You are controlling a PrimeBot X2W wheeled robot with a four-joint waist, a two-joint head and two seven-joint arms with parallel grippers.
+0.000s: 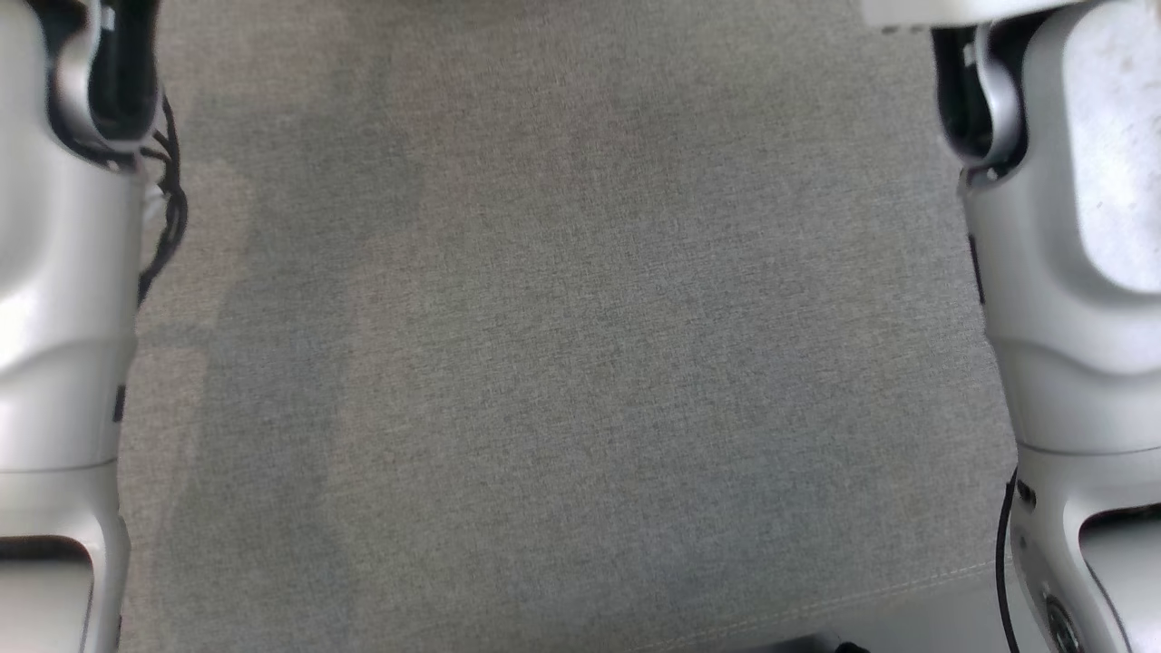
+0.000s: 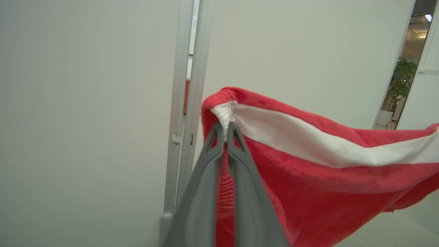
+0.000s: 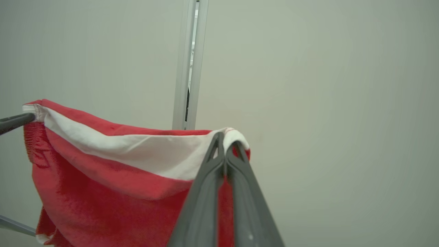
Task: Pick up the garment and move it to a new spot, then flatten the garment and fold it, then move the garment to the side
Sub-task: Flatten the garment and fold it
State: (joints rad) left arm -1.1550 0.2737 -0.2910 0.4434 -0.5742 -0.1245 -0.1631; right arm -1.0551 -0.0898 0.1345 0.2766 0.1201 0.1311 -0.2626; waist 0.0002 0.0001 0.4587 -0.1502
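- The left gripper pinches one white-banded corner of the red garment, centre of the left wrist view; the right gripper is clamped on the other corner.
- The garment hangs spread between them, off the surface; this looks like the carry to a new spot.
- Next: lower it onto the grey fabric surface at the middle of the head view; hold both corners taut so it lands flat.

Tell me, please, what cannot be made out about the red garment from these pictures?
- Lower part of the garment, left wrist view: cut off by the bottom edge, partly behind the left gripper.
- Same in right wrist view, behind the right gripper.
- Kind of garment: lower part out of view, cannot tell.
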